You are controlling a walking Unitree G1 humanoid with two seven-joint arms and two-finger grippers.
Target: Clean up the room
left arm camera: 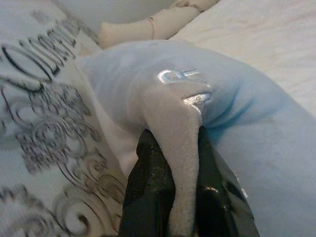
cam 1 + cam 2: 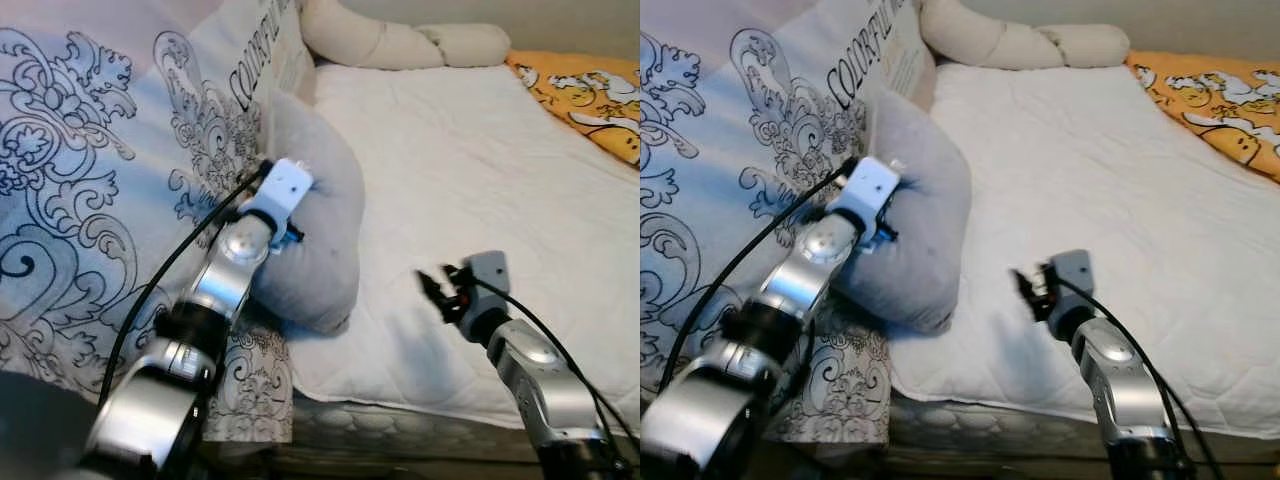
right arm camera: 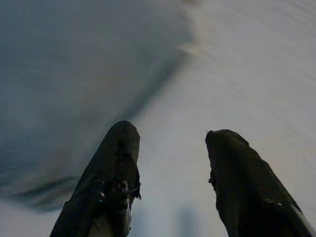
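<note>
Left gripper (image 1: 173, 197) is clamped on a pinched fold of the grey pillow (image 2: 320, 230), at the left edge of the bed, near side. The pillow leans against the patterned pillow (image 2: 90, 180); grip looks set for dragging or lifting it to tidy the bed. Right gripper (image 3: 170, 163) hovers over the white mattress pad (image 2: 480, 170), fingers spread, holding nothing, probably standing by to assist. Left wrist view shows the fold squeezed between the fingers and shiny silver lettering (image 1: 190, 84); the eye views hide that contact behind the wrist. Far end: cream bolster (image 2: 400, 40), orange blanket (image 2: 590, 95) at right.
</note>
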